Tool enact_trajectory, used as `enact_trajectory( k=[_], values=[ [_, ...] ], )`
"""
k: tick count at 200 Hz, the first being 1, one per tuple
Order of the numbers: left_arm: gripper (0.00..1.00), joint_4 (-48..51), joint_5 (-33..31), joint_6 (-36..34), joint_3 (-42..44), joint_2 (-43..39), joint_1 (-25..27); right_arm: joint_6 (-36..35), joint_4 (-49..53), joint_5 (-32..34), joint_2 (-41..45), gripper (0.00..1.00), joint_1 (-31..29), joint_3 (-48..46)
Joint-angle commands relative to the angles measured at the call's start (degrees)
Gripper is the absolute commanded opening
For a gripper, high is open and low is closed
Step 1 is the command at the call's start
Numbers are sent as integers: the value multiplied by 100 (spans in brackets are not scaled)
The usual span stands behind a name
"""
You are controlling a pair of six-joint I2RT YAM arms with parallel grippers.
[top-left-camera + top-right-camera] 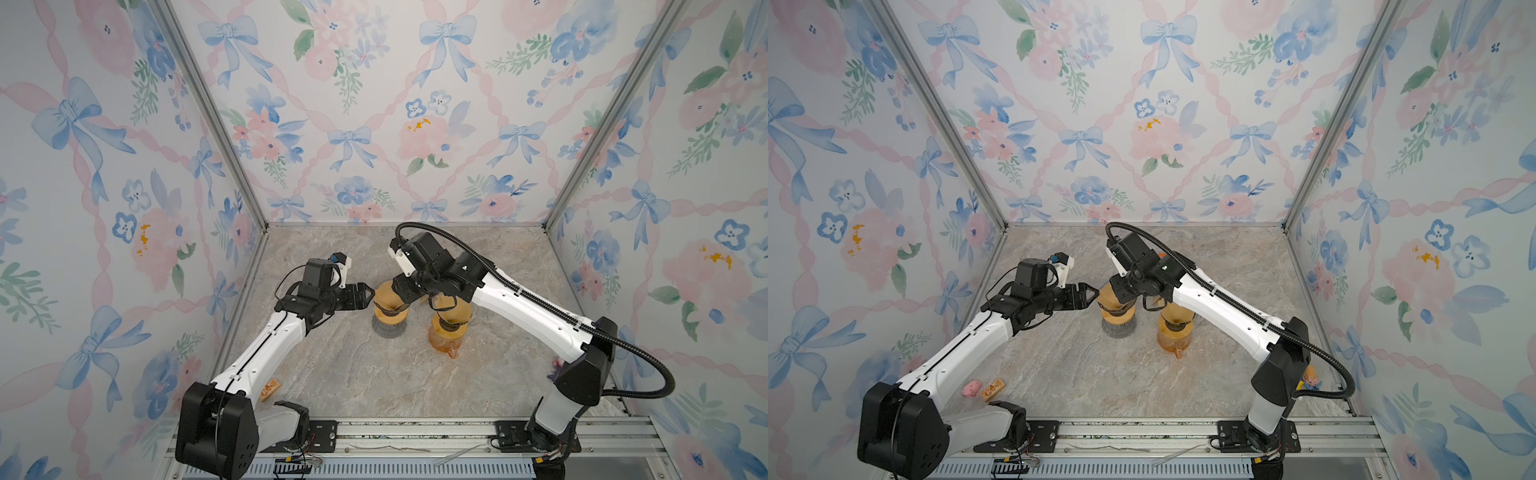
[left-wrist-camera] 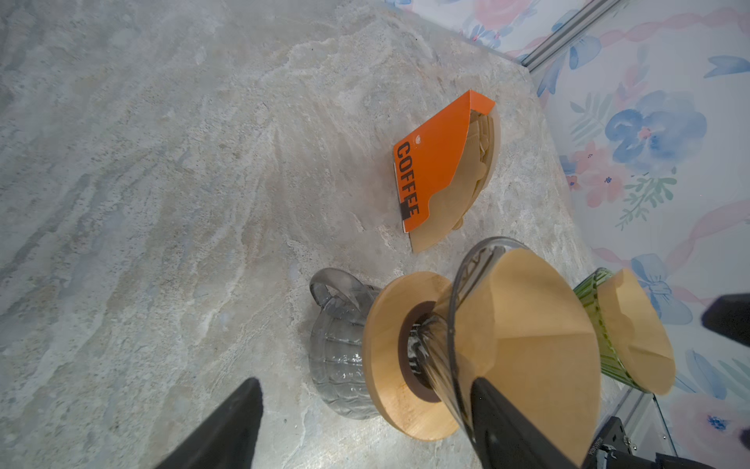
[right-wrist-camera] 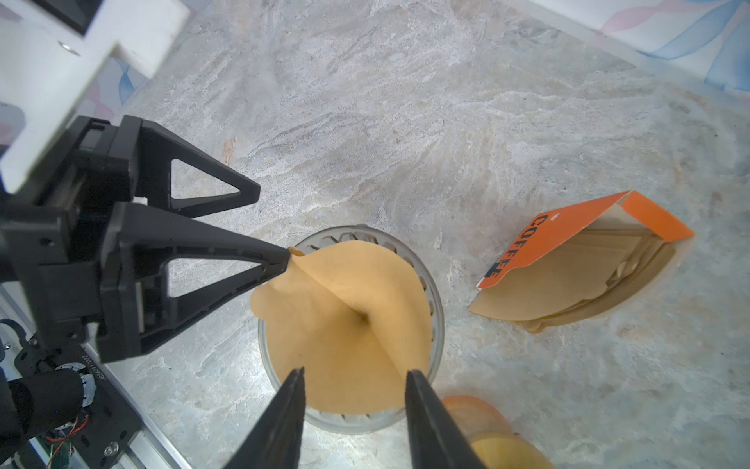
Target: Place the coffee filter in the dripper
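A brown paper coffee filter (image 3: pixel 349 325) sits as an open cone inside the clear glass dripper (image 3: pixel 434 308). The dripper has a wooden collar (image 2: pixel 406 353) and stands on a grey glass carafe (image 2: pixel 337 345). My right gripper (image 3: pixel 355 377) hovers just above the filter's near edge, open, with nothing between its fingers. My left gripper (image 2: pixel 365 379) is open wide beside the dripper (image 1: pixel 388 309). One of its fingertips (image 3: pixel 284 258) touches the filter's raised tab at the rim. In both top views the right wrist hides part of the filter.
An orange COFFEE box (image 3: pixel 576 243) of spare filters lies on the marble just beyond the dripper. A second, green dripper (image 2: pixel 596 325) with its own filter stands on an amber carafe (image 1: pixel 446 345) close by. A pink toy (image 1: pixel 971 388) and wooden block (image 1: pixel 992 390) lie front left.
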State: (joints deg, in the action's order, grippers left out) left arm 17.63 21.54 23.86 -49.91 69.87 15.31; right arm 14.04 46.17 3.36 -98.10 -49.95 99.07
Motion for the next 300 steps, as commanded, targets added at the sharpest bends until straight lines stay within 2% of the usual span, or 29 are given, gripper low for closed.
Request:
enact_trajectory(
  k=[1,53,76,86,112,141,166,186,211,235,267,288,300],
  values=[
    [82,-66,119,-104,69,-193,-40,192,-386,-161,460,48,175,-332],
    [87,-126,318,-171,59,-420,-41,286,-952,-258,1430,82,536,-1179],
    [98,-129,318,-192,26,-580,-46,274,-1077,-140,1885,96,714,-1546],
    [98,-145,231,-190,-1,-684,-47,232,-1180,-5,2104,100,778,-1745],
    [98,-154,-48,-289,-118,-956,-64,252,-1192,280,2550,96,1155,-2128],
    [98,-184,-803,-408,-221,-1079,-81,231,-1198,414,2956,96,1655,-2550],
    [98,-437,-1440,-637,-118,-969,-107,-133,-2022,1448,3506,96,1716,-3545],
    [98,-917,-1891,-683,196,-898,-164,-356,-2540,1902,3863,96,1861,-4149],
    [98,-1826,-2806,-650,912,-1038,-202,-207,-2621,1863,4007,96,2356,-4459],
    [98,-3148,-3403,-1075,1904,-1278,-243,-332,-2938,1745,3957,96,2787,-4867],
    [98,-3602,-4427,-1392,2383,-917,-374,-306,-3509,1264,3880,96,3358,-5311],
    [98,-4618,-4265,-1892,2867,-568,-554,-387,-3800,1271,3836,96,3555,-5495],
    [98,-5317,-4157,-1946,3140,-363,-671,-437,-3996,1323,3801,96,3603,-5618]
  ],
)
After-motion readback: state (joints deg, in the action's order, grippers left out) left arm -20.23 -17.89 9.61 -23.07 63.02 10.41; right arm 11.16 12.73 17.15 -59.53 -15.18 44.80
